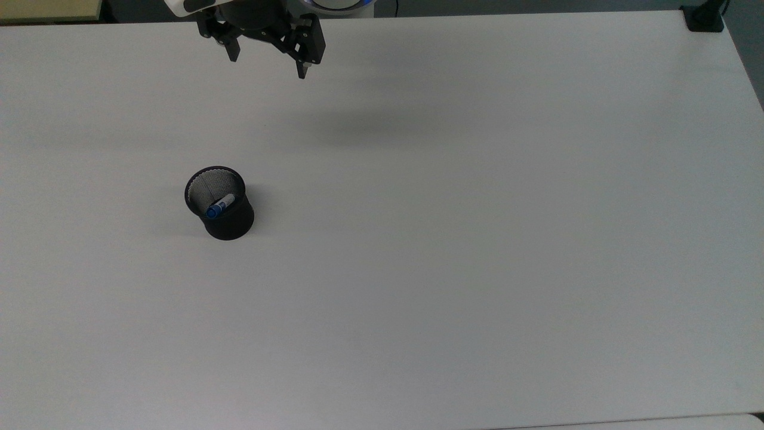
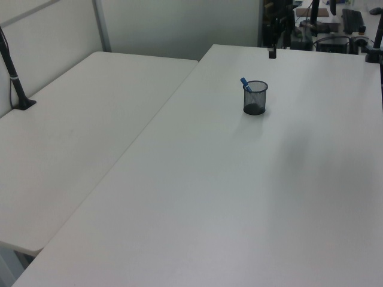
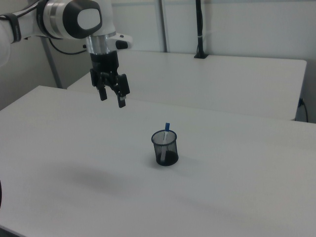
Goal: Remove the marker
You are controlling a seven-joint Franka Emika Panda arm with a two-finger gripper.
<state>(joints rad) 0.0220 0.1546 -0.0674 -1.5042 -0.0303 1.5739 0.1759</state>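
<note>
A: Marker (image 1: 221, 206) stands inside the black mesh cup (image 1: 224, 210), leaning on the rim. Its blue end rises a little above the rim in the right view (image 3: 167, 127).

B: And the cup, where is it on the white table (image 1: 477, 239)?

A: Toward the top view's left, upright, alone on the surface. In the left view the cup (image 2: 255, 98) is on the far part of the table, and the marker's blue tip (image 2: 245, 83) points to the left view's upper left.

B: What about the gripper (image 1: 267, 64)?

A: It hangs in the air above the table's far edge in the top view, well apart from the cup. Its two fingers are spread apart and hold nothing. In the right view the gripper (image 3: 112, 98) is up and toward the right view's left of the cup (image 3: 164, 147), with the white arm (image 3: 69, 19) behind it.

B: Does anything stand between gripper and cup?

A: No object; between them is bare table, with a soft shadow (image 1: 358, 128) on it in the top view.

B: What does one view give that another does not?

A: The top view looks into the cup and shows the white barrel of the marker. The left view shows a second white table (image 2: 78, 125) beside the first, and a black clamp post (image 2: 15, 78) on its edge. The right view shows how high the gripper is over the table.
</note>
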